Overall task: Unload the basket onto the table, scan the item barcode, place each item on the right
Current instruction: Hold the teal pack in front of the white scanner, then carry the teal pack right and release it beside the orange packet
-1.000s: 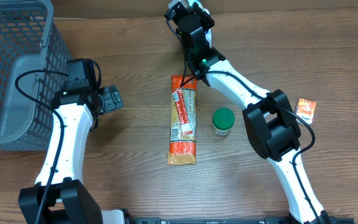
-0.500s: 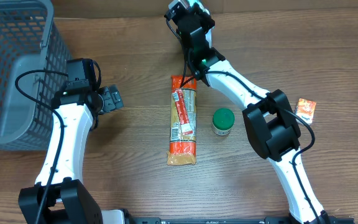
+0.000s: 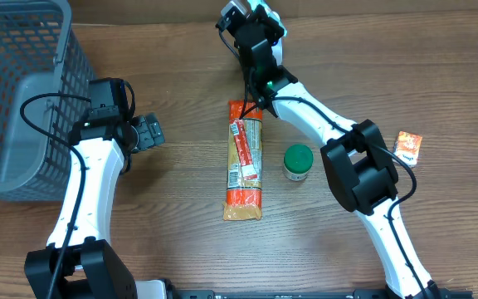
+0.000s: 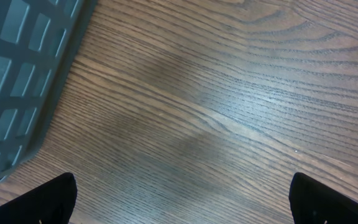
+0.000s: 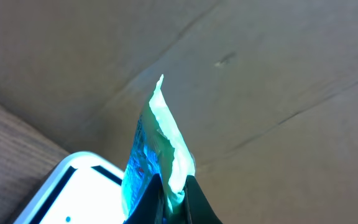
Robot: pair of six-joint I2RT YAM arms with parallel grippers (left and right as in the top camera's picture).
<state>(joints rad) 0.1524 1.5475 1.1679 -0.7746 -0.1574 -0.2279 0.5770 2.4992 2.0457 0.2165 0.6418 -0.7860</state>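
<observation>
In the right wrist view, my right gripper (image 5: 169,194) is shut on the lower edge of a thin blue and green packet (image 5: 156,140), which stands upright between the fingers. A white scanner (image 5: 73,193) with a dark border lies just left of and below the packet. Overhead, this gripper (image 3: 243,18) is at the table's far edge; the packet is partly hidden there by the arm. My left gripper (image 3: 151,131) hangs open over bare wood beside the basket, its fingertips (image 4: 58,199) wide apart with nothing between them.
A grey mesh basket (image 3: 15,91) fills the left side. A long orange packet (image 3: 244,162) lies mid-table, with a green-lidded jar (image 3: 298,162) to its right. A small orange sachet (image 3: 408,146) lies far right. A cardboard wall (image 5: 260,74) stands behind the scanner.
The right gripper with the packet has shifted very slightly at the far edge. The left arm has not moved.
</observation>
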